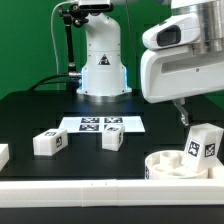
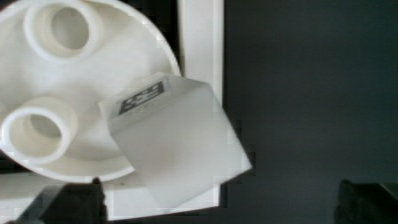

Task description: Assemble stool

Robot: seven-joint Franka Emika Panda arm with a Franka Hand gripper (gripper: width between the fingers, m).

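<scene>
Closest to the exterior view is a long white rail (image 1: 90, 192) with a straight, smooth edge. Just behind it, on the exterior view's right, lies the seat (image 1: 172, 166) (image 2: 80, 80). It is a round white plastic disc with a raised rim and big round holes. A leg (image 1: 203, 146) (image 2: 178, 150) rests on the seat, tipped to one side. It is a smooth white block with flat sides and a black-and-white square tag. I cannot tell if its end sits in a hole.

The gripper (image 2: 222, 200) hangs right over this leg. Its two dark fingers are spread wide and hold nothing. There is a gap between the leg and the far finger.

Farther back, the black table (image 1: 30, 112) is flat and dull, with lots of bare room. Two more blocks lie there, apart from each other: the first loose leg (image 1: 50, 143) and the second loose leg (image 1: 113, 138). A cut-off white piece (image 1: 3, 155) shows at the exterior view's left edge.

Behind them lies the thin, flat marker board (image 1: 100, 124). Last of all comes the round white robot base (image 1: 102, 65).
</scene>
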